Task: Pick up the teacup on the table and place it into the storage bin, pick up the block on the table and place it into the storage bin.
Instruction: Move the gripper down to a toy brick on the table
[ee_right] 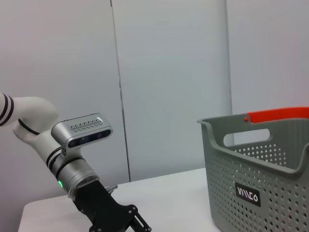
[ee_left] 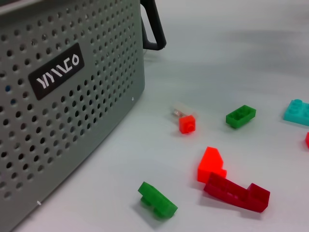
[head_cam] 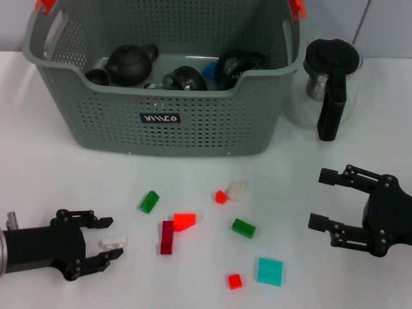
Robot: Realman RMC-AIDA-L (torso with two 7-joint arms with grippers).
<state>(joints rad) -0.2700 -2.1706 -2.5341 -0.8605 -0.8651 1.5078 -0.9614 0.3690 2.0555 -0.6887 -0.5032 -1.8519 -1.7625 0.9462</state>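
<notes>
A small white block [head_cam: 112, 244] lies on the table [head_cam: 51, 187] right between the fingers of the left gripper [head_cam: 108, 239], its long axis running roughly along the gripper's reach, away from the wrist. The jaws stand spread on either side of it, one finger beyond it and one nearer the table's front edge, and no contact shows, so the gripper reads as released and not yet grasping. The left arm is plainly the nearer one; closing on the block looks like the next move.

Just past the fingertips, toward the table's middle, lie a dark red block [head_cam: 167, 237], an orange-red block [head_cam: 184, 221] and a green block [head_cam: 149, 201], each clear of the jaws. The storage bin [head_cam: 193, 122] stands well beyond the gripper and across from it, already holding dark teaware.

The right gripper [head_cam: 325, 198] hovers open and empty far across the table, below the glass jug [head_cam: 328, 84].
</notes>
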